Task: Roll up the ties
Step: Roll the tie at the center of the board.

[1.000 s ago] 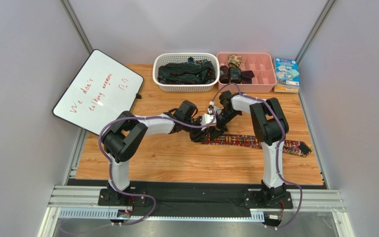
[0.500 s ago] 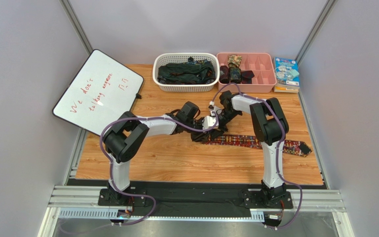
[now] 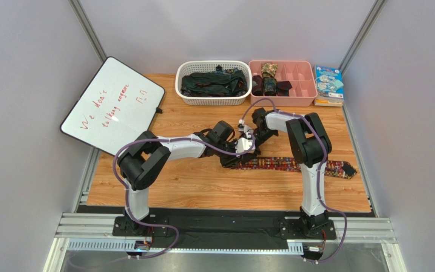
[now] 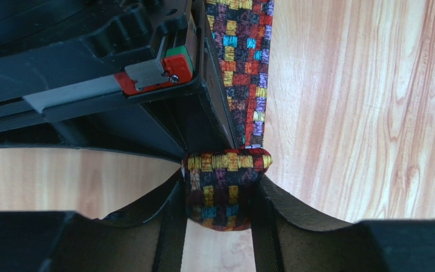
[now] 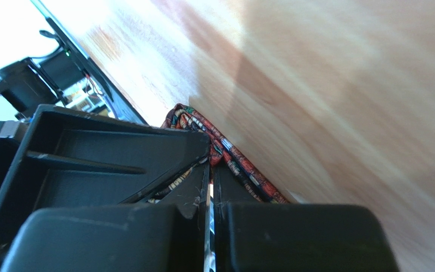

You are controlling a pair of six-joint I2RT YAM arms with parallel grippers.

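Patterned tie (image 3: 276, 163) flat, long axis left-right; rolled end left, wide tip right.

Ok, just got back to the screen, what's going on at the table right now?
Both arms are on the patterned tie, which lies across the wooden table. The left gripper has its fingers around the small coil started at one end, and the right gripper is shut, pinching the fabric beside it. Most of the tie is flat and unrolled. Loose dark ties sit in the white basket, and rolled ones in the pink tray.
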